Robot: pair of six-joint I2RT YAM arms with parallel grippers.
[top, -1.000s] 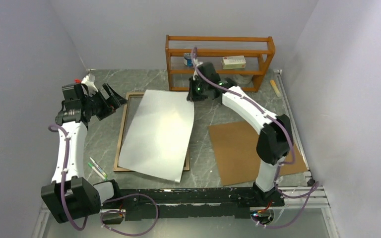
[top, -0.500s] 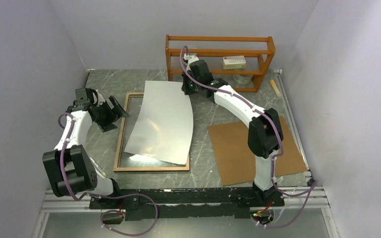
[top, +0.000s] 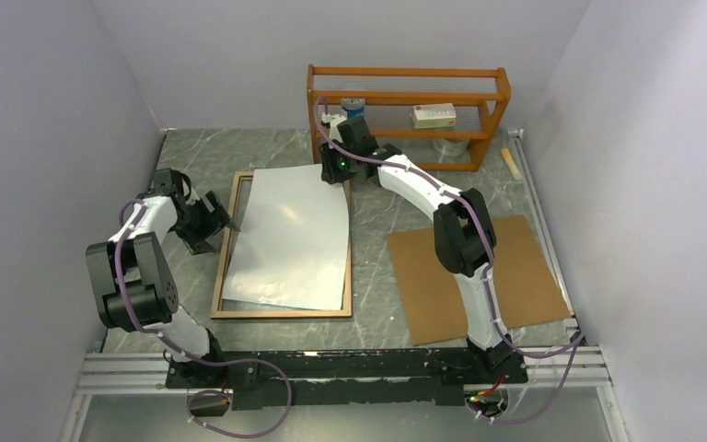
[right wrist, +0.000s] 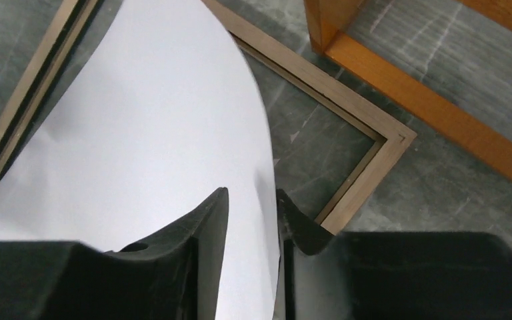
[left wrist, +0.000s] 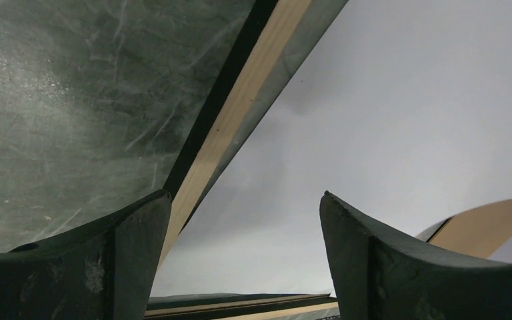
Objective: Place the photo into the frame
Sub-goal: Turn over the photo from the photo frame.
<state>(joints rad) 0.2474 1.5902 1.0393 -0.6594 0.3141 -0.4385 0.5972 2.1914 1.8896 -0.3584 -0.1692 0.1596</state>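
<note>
Thin, floppy photo (top: 290, 244) sags over the frame (top: 281, 313); we'd pinch its edges. Right tool (right wrist: 251, 195) loosely straddles its corner; left tool (left wrist: 245, 197) gapes empty.

Orange-brown shelf rack (top: 405, 72) with a white box (top: 434, 115); brown cardboard sheet (top: 525, 276) nearer.

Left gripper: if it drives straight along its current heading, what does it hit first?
Probably the thin white-backed photo sheet, seen dead ahead of the left gripper. The light brown wooden picture frame's rail passes beside one finger; depth is unclear, so it might catch first.
</note>
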